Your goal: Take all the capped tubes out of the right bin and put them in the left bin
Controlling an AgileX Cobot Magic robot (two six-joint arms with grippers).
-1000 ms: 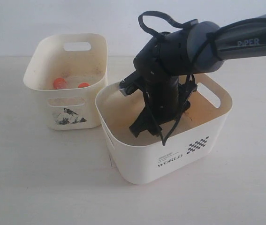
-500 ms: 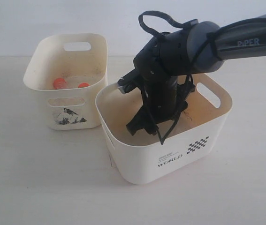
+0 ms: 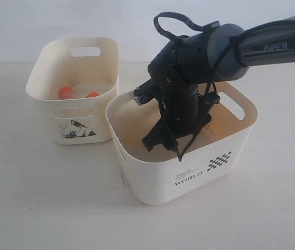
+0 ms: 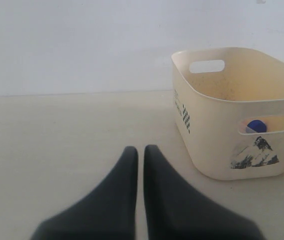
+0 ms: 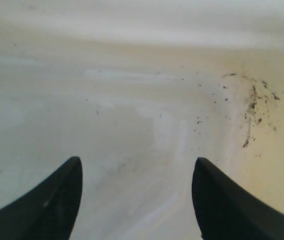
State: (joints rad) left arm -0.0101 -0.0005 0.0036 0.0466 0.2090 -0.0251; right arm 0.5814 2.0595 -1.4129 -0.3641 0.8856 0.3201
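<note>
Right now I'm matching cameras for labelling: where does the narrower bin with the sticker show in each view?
Exterior view: the left bin sits at left, beside the right bin.
Left wrist view: the left bin is at the right edge.
Right wrist view: not in it.
Shared landmark: its dark sticker.

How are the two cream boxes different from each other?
The left bin is narrower with a dark picture sticker; the right bin is wider and says WORLD. The left bin holds tubes with orange caps; the right bin has the open right pincer inside and no tube showing. Both are cream plastic with handle holes.
</note>
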